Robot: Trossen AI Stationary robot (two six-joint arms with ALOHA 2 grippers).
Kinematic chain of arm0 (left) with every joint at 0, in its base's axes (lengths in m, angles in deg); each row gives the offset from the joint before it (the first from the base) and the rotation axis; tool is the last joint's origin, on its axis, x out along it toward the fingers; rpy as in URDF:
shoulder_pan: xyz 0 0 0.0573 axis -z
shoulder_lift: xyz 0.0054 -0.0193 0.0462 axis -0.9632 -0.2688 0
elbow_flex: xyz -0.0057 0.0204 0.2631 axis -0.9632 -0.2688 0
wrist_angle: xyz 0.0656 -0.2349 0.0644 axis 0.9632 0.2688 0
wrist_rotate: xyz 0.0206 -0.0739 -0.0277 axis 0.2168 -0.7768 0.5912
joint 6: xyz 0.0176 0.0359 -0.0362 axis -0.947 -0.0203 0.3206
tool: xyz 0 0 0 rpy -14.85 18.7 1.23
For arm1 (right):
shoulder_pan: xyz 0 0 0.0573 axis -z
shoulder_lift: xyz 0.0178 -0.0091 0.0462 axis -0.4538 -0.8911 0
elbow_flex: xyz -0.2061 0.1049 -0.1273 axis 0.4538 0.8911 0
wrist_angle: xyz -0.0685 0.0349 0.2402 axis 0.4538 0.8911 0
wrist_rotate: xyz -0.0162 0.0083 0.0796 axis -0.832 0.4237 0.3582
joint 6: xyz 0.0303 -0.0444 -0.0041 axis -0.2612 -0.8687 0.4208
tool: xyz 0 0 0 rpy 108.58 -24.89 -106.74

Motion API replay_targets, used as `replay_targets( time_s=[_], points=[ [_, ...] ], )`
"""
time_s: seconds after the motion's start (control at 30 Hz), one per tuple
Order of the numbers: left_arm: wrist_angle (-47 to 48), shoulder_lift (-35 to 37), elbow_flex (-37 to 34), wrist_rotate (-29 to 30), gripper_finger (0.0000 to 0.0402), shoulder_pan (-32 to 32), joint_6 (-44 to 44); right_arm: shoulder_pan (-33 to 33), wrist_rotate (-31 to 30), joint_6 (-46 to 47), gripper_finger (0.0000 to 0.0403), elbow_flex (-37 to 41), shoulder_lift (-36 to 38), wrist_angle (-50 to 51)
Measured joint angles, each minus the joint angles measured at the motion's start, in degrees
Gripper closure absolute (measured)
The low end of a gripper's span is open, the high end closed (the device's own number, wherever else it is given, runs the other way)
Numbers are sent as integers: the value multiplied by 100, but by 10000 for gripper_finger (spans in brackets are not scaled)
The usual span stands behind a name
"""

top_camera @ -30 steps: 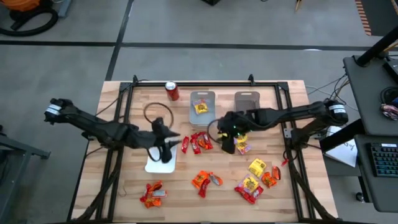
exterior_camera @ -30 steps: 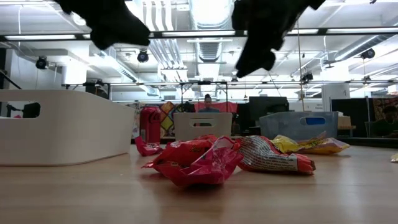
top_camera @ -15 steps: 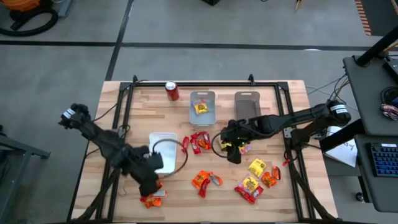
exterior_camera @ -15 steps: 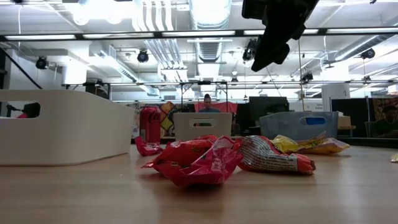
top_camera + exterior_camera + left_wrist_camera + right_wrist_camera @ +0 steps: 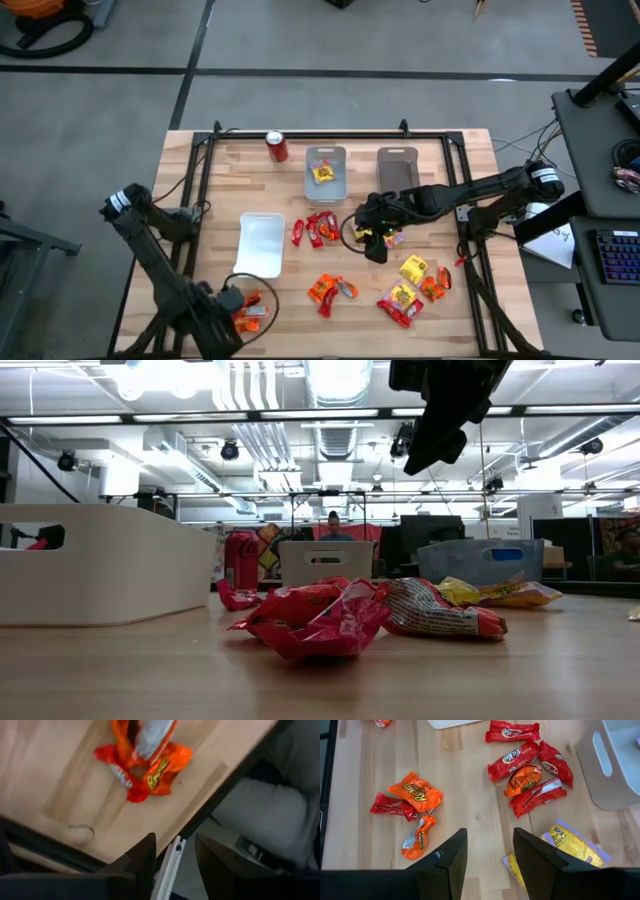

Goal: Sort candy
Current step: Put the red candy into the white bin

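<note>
Candy lies in loose groups on the wooden table: red packets (image 5: pixel 318 228), an orange and red group (image 5: pixel 330 290), yellow and red ones (image 5: pixel 410 285), and an orange pile (image 5: pixel 250 308) near the front left corner. My left gripper (image 5: pixel 228 322) hangs open, pointing down, at the table's near edge just short of that orange pile (image 5: pixel 145 765); nothing is between its fingers (image 5: pixel 175 855). My right gripper (image 5: pixel 372 238) hovers open above the table's middle, empty (image 5: pixel 490 855), with red and orange packets (image 5: pixel 527 775) ahead of it and a yellow one (image 5: pixel 570 842) beside it.
A white tray (image 5: pixel 262 245) sits left of centre. Two grey trays (image 5: pixel 325 182) (image 5: pixel 397 168) stand at the back, the left one holding a yellow packet. A red soda can (image 5: pixel 276 146) stands just left of the grey trays. A dark frame rail (image 5: pixel 220 780) runs along the table's edge.
My left gripper has swung from above the white tray toward the table's near left corner, tipping over until it points down beside the orange pile; it has left the low view. My right gripper has edged slightly toward the near edge, then kept still.
</note>
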Motion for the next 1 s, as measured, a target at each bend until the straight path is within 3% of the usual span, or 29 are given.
replay_targets(
  time_s=[0.2,0.6,1.0],
  points=[
    [23,-433,-7,2,280,223,996,-11,1,0,252,0,2,0],
    [562,-891,-72,361,214,-32,942,-212,4,0,252,2,4,-5],
    [-707,-869,-1258,365,240,-165,826,-370,4,-4,252,4,4,11]
  ],
)
